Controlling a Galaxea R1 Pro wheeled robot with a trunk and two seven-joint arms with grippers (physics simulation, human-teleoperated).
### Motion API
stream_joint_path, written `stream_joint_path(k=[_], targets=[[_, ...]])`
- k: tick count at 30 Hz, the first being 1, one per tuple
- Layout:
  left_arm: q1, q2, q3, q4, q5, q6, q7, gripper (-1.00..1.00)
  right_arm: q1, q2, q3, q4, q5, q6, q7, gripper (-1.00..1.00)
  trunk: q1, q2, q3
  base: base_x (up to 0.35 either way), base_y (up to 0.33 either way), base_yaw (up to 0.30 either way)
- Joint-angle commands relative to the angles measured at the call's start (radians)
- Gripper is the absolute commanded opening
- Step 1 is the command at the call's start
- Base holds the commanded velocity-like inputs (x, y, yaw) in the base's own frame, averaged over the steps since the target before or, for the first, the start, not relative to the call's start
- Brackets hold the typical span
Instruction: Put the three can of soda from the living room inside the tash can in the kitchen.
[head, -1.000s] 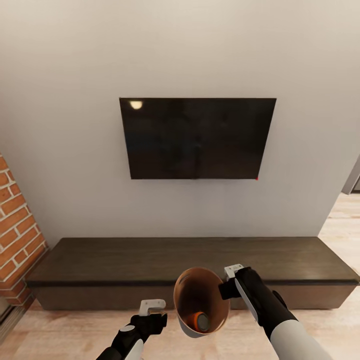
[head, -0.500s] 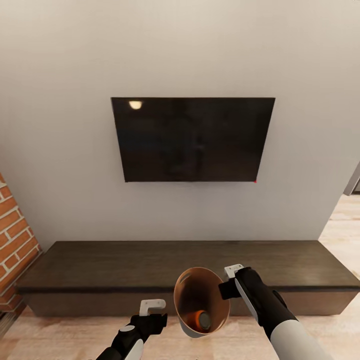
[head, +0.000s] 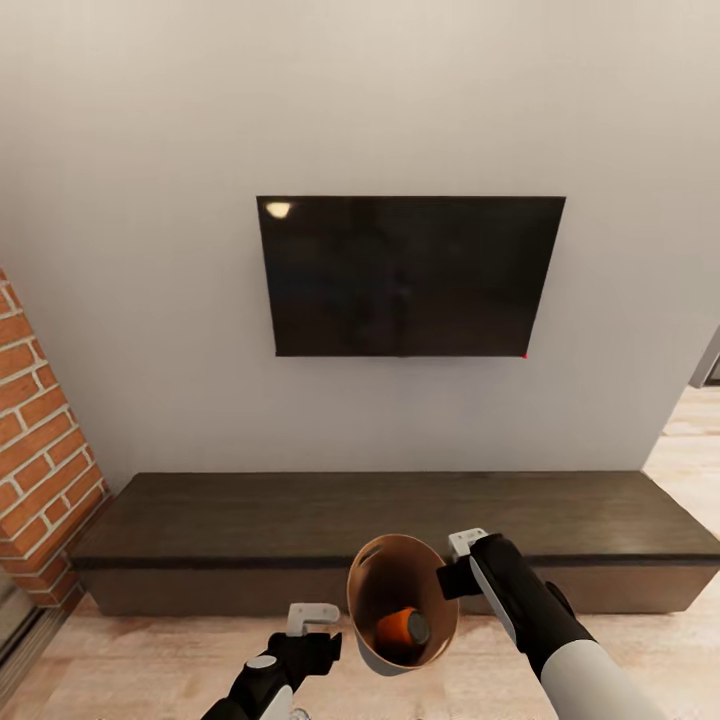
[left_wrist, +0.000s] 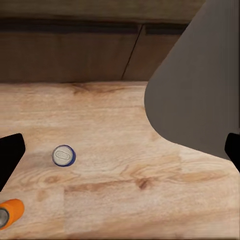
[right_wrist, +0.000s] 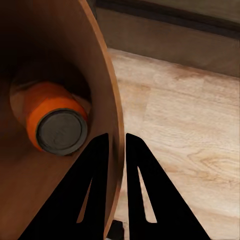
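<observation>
The right gripper (right_wrist: 116, 150) is pinching the bin (head: 402, 600) by its rim, fingers closed on the wall, with one orange can (right_wrist: 55, 122) lying inside. The left gripper (head: 310, 622) is hanging wide open and empty beside the bin. To do this well, it should be keeping the bin steady while going for the blue can (left_wrist: 64, 156) and the other orange can (left_wrist: 10, 212) on the floor by the cabinet (head: 400, 520); that orange can is cut off.

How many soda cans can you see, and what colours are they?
Orange cans: 2, one inside the bin at, one lying on the floor
Blue cans: 1, standing on the floor
Total: 3
</observation>
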Motion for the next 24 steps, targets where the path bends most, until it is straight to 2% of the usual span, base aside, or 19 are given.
stream_joint_path(k=[1,8,24], targets=[[0.000,0.000,-0.001,0.000,0.000,0.000,0.000,1.00,0.000,0.000,-0.001,0.000,-0.014,0.001,0.005,-1.00,0.000,0.000,0.000,-0.049,0.163,0.000],[0.000,0.000,-0.004,0.001,0.000,0.000,0.000,1.00,0.000,0.000,-0.001,0.000,-0.014,0.001,0.005,-1.00,0.000,0.000,0.000,-0.018,0.115,0.000],[0.000,0.001,-0.004,0.001,-0.003,-0.023,0.000,1.00,0.000,0.001,-0.001,0.000,-0.014,0.001,0.005,-1.00,0.000,0.000,0.000,0.005,0.252,0.000]])
